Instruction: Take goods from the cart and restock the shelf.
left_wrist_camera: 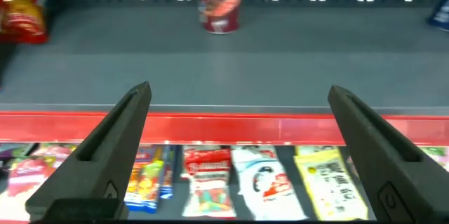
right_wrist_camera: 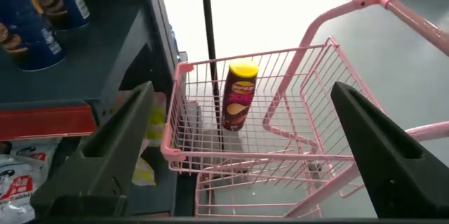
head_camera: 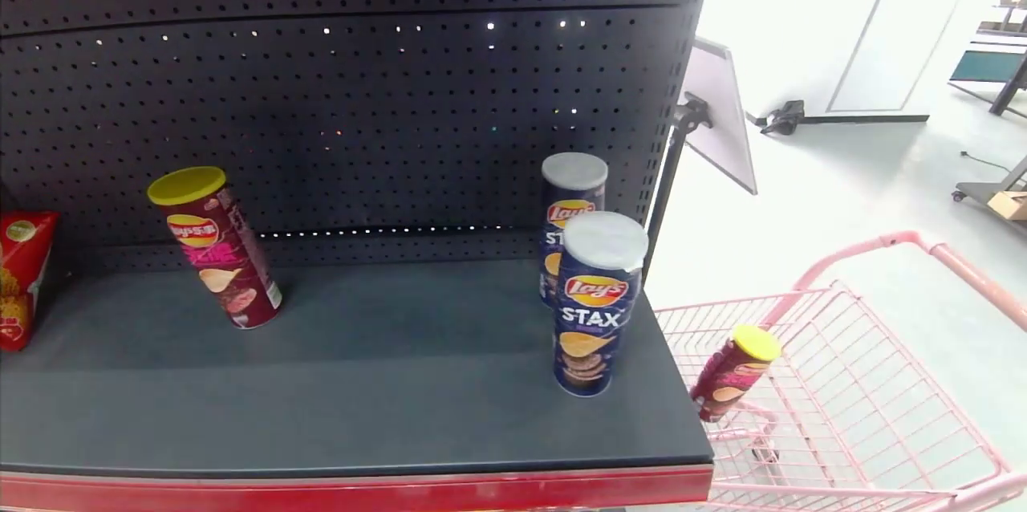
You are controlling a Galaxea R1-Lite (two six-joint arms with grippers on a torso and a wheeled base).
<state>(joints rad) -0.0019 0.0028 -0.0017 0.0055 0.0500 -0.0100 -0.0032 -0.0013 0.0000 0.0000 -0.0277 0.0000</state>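
The right tool (right_wrist_camera: 240, 89) hangs wide open and empty above the pink wire cart (right_wrist_camera: 280, 157). Inside the cart, a maroon cardboard crisp tube with a yellow lid (right_wrist_camera: 237, 101) stands on end. It is probably light, stiff but crushable, and smooth, so grip it mid-body.

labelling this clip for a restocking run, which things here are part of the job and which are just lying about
Job: maroon can in the pink cart; shelf deck; already stocked there: matching can, front blue can, rear blue can.
Lying about: red snack bag; packets on the lower shelf; sign board.
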